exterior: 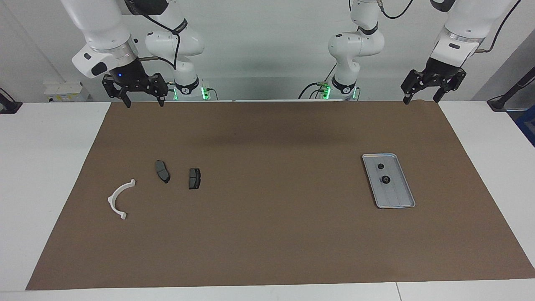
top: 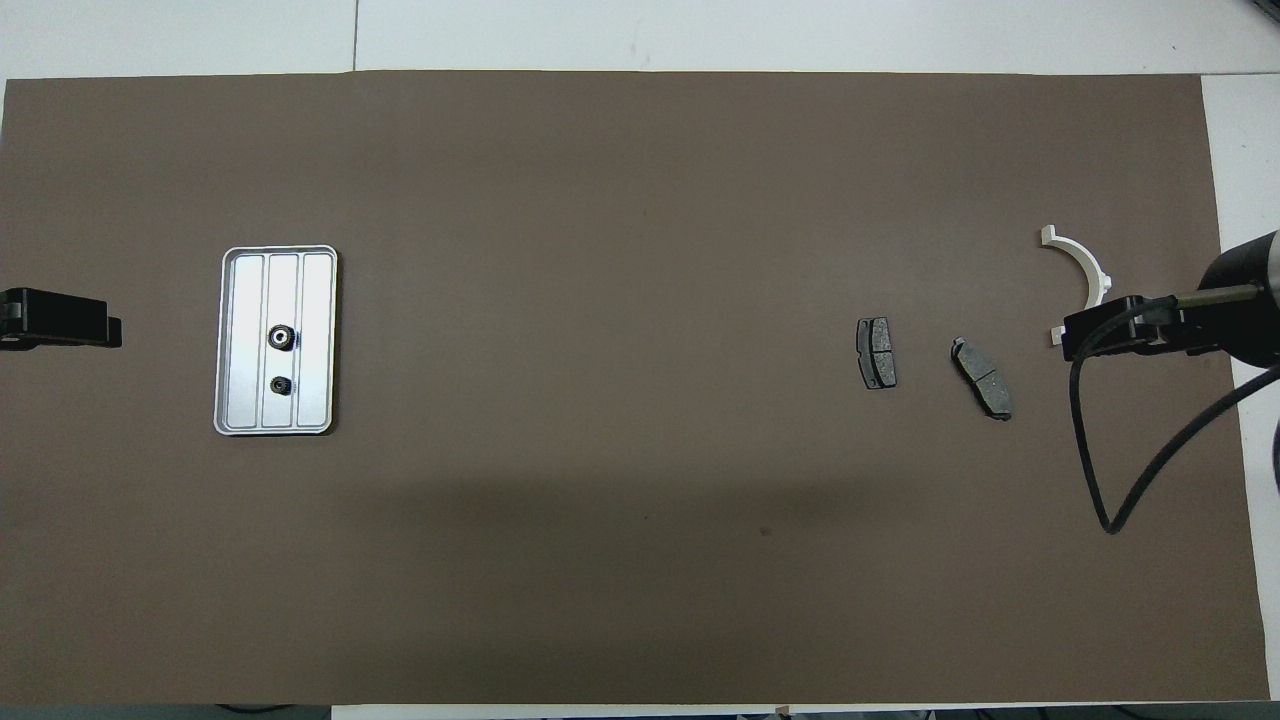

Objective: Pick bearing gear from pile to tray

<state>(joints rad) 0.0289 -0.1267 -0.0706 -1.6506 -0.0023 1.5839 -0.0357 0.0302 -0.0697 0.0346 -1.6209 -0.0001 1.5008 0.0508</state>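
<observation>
The silver tray [exterior: 398, 199] [top: 318, 300] lies on the brown mat toward the left arm's end. Two small black round bearing gears [exterior: 385, 180] [top: 283, 337] rest in it, one larger than the other [exterior: 380, 166] [top: 281, 384]. The pile sits toward the right arm's end: a white half-ring bracket [exterior: 116, 200] [top: 1082, 260] and two dark brake pads [exterior: 162, 171] [exterior: 194, 178] [top: 877, 352] [top: 981, 378]. My right gripper [exterior: 143, 103] hangs open and empty, high over the mat at that end. My left gripper [exterior: 420, 100] hangs open and empty, high over the mat beside the tray's end.
The brown mat [exterior: 267, 234] covers most of the white table. A black cable [top: 1100, 450] loops down from the right wrist over the mat. Both arm bases stand at the robots' edge of the table.
</observation>
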